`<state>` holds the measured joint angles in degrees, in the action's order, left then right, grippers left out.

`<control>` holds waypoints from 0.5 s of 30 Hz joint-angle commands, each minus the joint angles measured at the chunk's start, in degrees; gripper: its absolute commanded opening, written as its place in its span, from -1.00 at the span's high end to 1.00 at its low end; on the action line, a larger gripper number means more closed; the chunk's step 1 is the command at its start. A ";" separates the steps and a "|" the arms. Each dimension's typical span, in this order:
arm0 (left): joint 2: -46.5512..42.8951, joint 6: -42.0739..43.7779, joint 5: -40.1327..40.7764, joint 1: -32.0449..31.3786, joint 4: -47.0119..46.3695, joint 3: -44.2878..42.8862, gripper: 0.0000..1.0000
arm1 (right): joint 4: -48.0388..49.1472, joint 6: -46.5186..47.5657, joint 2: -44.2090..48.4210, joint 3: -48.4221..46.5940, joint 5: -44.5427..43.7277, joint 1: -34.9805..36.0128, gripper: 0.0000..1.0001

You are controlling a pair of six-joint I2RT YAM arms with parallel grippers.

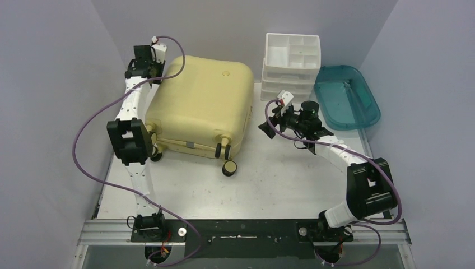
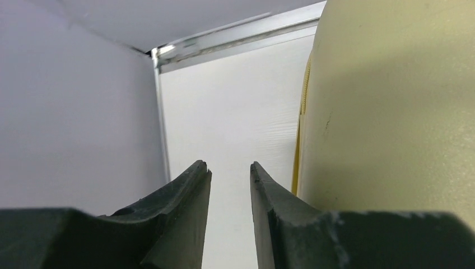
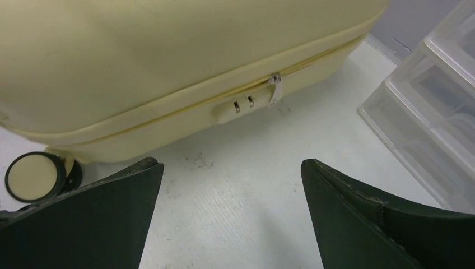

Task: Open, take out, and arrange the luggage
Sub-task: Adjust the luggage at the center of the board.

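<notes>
The left gripper (image 2: pixel 230 171) hung at the far left corner of the luggage (image 1: pixel 199 101), its jaws a narrow slit apart with nothing between them, just beside the zipper seam (image 2: pixel 302 112). The luggage lay flat and zipped shut on the far left part of the table (image 1: pixel 280 179), wheels (image 1: pixel 228 167) toward the arms. Its pale hard shell looked stiff, smooth and probably slippery, far too broad for either gripper to span, and bulky enough to be better dragged or hinged than lifted. The likeliest hold was the small metal pull (image 3: pixel 274 88), which hung on the right side next to the lock (image 3: pixel 242 105): thin, loose and suited to a fingertip pinch, though easy to lose. Once unzipped, the lid's rim would probably give the next purchase. The right gripper (image 3: pixel 231 165) faced that side, spread wide and empty, near the pull but not touching it. The drawers (image 1: pixel 291 64) and tray (image 1: pixel 347 101) stood to the right.
</notes>
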<state>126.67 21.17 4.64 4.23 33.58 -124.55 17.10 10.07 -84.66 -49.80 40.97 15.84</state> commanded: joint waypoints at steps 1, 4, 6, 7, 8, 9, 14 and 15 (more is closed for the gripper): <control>-1.12 -6.92 -7.66 -5.96 5.71 1.06 0.36 | 2.83 0.70 -1.46 0.23 0.73 -1.10 -1.00; -5.98 -8.32 -6.52 -4.71 6.14 0.68 0.27 | 2.95 0.40 -1.84 0.23 1.42 -1.14 -1.00; -10.78 -9.30 -4.34 -4.55 6.19 3.14 0.09 | 2.83 0.51 -1.90 0.23 1.56 -1.13 -1.00; -13.83 -9.69 -3.11 -2.94 6.17 5.18 -0.03 | 2.65 0.61 -1.91 0.16 1.61 -1.09 -1.00; -17.00 -9.69 -2.46 -2.48 6.04 7.86 -0.19 | 2.48 0.65 -1.84 0.15 1.77 -1.08 -1.00; -20.91 -9.45 -1.90 -2.25 5.73 10.92 -0.40 | 2.49 0.59 -1.64 0.14 2.01 -1.09 -1.00; -42.57 -5.47 -1.04 -2.99 4.61 30.90 -0.95 | 3.37 -0.50 -0.56 0.69 2.75 -1.18 -1.00; -46.89 -4.79 -1.70 -3.27 4.92 34.69 -0.95 | 3.64 -0.78 -0.25 0.82 2.80 -1.27 -1.00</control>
<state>97.03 14.15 3.57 1.83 38.61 -99.15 17.12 9.82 -86.98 -49.67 41.60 14.79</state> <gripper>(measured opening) 0.968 0.999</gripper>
